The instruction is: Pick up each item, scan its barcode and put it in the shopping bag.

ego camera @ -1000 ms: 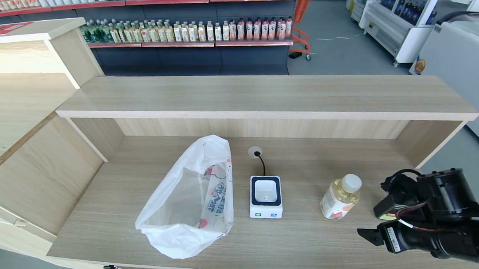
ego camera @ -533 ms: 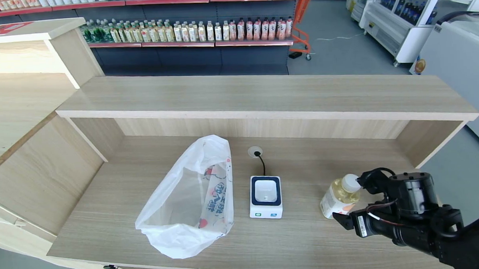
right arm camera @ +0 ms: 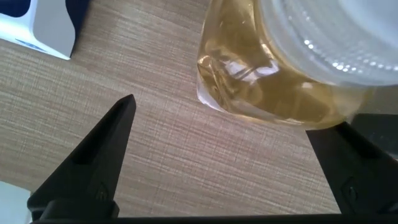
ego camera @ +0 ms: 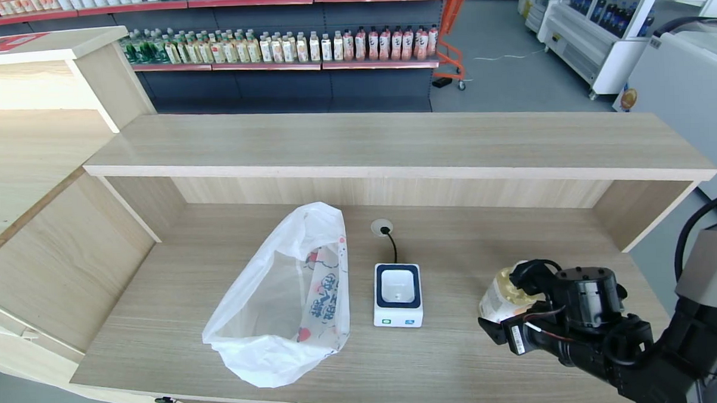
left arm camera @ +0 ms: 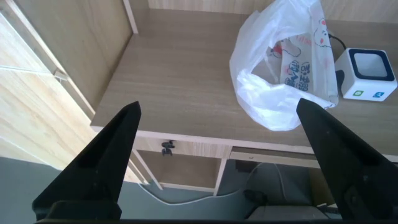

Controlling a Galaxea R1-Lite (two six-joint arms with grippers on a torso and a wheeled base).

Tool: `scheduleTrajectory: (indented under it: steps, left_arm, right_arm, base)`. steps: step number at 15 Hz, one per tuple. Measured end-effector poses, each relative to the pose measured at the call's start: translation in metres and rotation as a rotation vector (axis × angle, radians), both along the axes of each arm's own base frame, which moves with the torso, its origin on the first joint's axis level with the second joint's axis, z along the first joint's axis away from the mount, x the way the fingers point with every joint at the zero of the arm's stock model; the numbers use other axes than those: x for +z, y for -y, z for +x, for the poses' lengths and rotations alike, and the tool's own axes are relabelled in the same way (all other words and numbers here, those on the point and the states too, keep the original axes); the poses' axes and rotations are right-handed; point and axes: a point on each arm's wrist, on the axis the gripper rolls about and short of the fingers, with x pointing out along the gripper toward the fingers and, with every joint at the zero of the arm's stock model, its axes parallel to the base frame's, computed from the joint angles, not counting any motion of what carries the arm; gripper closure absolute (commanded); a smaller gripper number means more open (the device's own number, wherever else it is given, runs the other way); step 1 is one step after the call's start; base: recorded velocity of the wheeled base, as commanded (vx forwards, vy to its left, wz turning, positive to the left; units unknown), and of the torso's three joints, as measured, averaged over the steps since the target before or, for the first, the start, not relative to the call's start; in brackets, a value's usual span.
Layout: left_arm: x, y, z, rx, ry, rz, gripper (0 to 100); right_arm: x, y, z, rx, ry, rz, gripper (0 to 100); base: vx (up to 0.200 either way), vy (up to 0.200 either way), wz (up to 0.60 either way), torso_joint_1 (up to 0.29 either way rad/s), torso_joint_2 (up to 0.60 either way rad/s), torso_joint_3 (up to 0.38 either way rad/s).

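A bottle of pale yellow drink with a white cap stands on the wooden counter, right of the white and blue scanner. My right gripper is at the bottle, open, with one finger on each side of it. In the right wrist view the bottle sits close up between the spread fingers of the right gripper. The white plastic shopping bag lies open left of the scanner. My left gripper hangs open and holding nothing, out past the counter's front edge near the shopping bag.
A raised shelf runs along the back of the counter, with side walls at both ends. The scanner's black cable runs to a hole behind it. The scanner lies right of the bag in the left wrist view.
My right arm has moved left across the counter to the bottle, and its open fingers now stand on either side of it. Bag, scanner and bottle have not moved.
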Motion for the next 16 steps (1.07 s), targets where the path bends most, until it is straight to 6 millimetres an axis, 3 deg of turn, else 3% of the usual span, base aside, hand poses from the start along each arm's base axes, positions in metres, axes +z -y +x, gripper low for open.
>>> scheduleTrajectory:
  steps: [16]
  left_arm:
    - [0.0,0.0,0.0,0.0,0.0,0.0,0]
  right_arm:
    - [-0.005,-0.008,0.025,0.017,0.124,0.009,0]
  base:
    - [0.0,0.0,0.0,0.0,0.0,0.0]
